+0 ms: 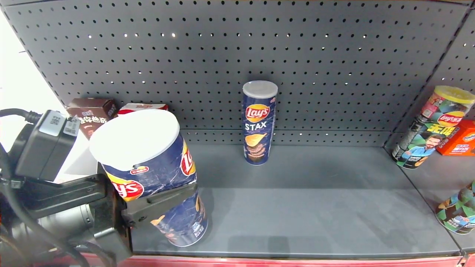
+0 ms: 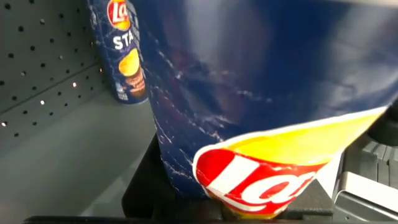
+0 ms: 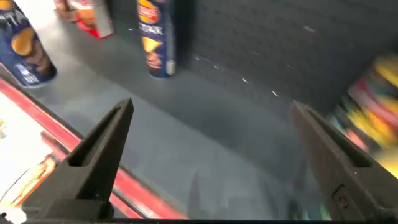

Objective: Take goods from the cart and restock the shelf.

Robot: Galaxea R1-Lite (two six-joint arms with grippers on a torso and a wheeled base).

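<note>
Grey shelf (image 1: pixel 315 207) lies under the left hand (image 1: pixel 150 193), clamped on a tilted chip can (image 1: pixel 144 148). Straighten it, seat the base flat, short of the standing can (image 1: pixel 259 122) beyond the hand, then release.

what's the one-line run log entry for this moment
left gripper shut on held chip can, tilted at shelf front-left | right gripper open, empty, over shelf | second can upright at shelf back

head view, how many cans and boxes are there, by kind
blue chip cans: 2
green-patterned cans: 2
boxes: 3
total: 7
</note>
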